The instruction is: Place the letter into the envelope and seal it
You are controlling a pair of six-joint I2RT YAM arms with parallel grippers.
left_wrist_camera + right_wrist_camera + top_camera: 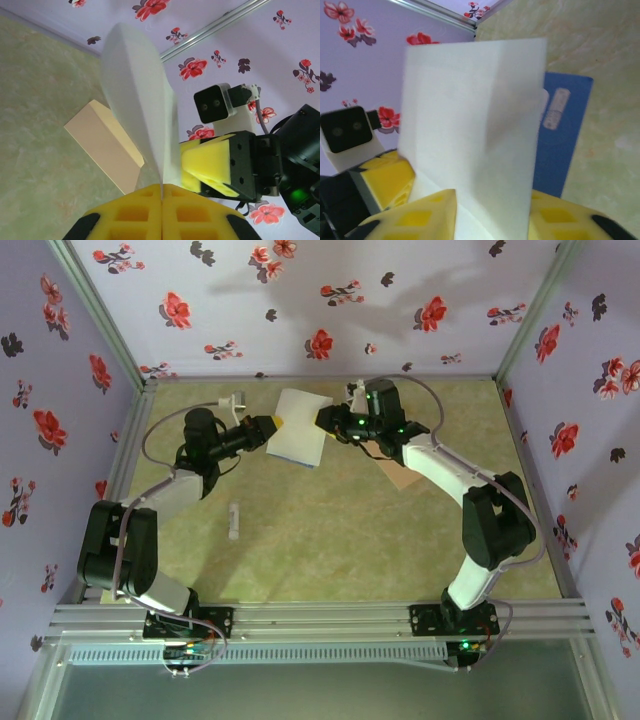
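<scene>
Matt paper letter (298, 420); smooth tan paper envelope (102, 142).

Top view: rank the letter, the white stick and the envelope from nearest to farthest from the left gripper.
1. The letter: pinched in the left gripper, just to its right.
2. The white stick: lying flat, toward the arm bases and slightly left.
3. The envelope: off to the right, partly under the right arm.

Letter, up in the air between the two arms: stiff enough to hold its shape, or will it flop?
Probably floppy: the letter bows where it rises from the left fingers. Likely very light, since a pinch at one edge seems to carry it. It may sag toward the table if unsupported.
</scene>
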